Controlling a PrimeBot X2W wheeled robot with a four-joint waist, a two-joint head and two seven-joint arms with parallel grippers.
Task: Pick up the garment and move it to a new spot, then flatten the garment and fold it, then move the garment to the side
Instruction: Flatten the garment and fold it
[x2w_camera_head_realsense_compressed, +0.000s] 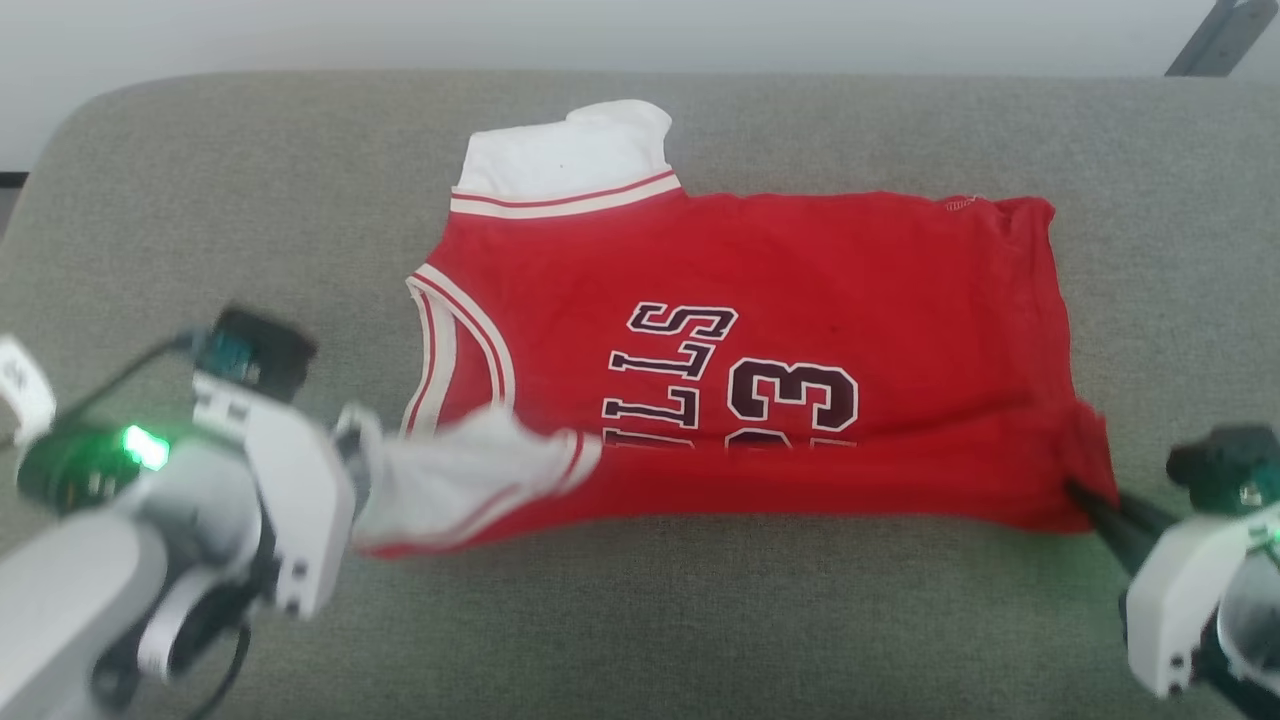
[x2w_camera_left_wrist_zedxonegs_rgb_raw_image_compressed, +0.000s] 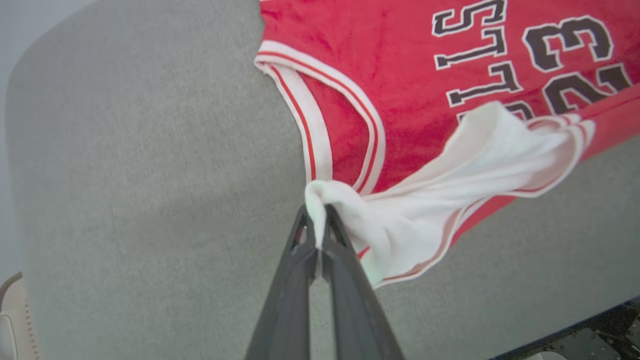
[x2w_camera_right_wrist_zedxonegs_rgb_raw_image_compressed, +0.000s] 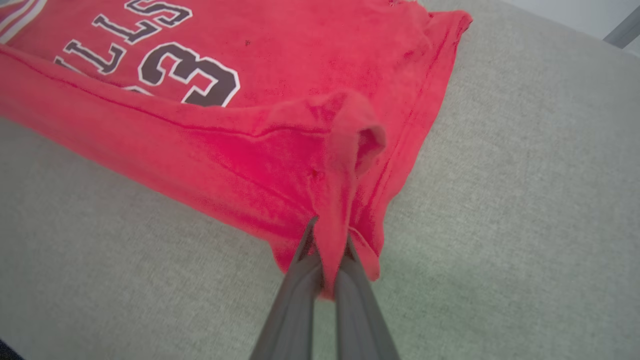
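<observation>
The garment (x2w_camera_head_realsense_compressed: 800, 300), a red jersey with black "BULLS 23" lettering and white sleeves, lies spread sideways on the grey cushion, collar to the left. Its near long edge is folded up over the lower lettering. My left gripper (x2w_camera_head_realsense_compressed: 355, 440) is shut on the near white sleeve (x2w_camera_left_wrist_zedxonegs_rgb_raw_image_compressed: 480, 155), pinching its tip between the fingers (x2w_camera_left_wrist_zedxonegs_rgb_raw_image_compressed: 300, 240). My right gripper (x2w_camera_head_realsense_compressed: 1085, 495) is shut on the red hem corner (x2w_camera_right_wrist_zedxonegs_rgb_raw_image_compressed: 335, 200) at the garment's near right, the cloth bunched between its fingers (x2w_camera_right_wrist_zedxonegs_rgb_raw_image_compressed: 300, 265). The far white sleeve (x2w_camera_head_realsense_compressed: 570, 150) lies flat at the top left.
The grey cushion (x2w_camera_head_realsense_compressed: 250, 200) has bare fabric to the left, right and in front of the garment. A pale wall runs behind it, with a dark metal strut (x2w_camera_head_realsense_compressed: 1215, 40) at the top right. A dark floor edge (x2w_camera_left_wrist_zedxonegs_rgb_raw_image_compressed: 590, 335) shows below the cushion.
</observation>
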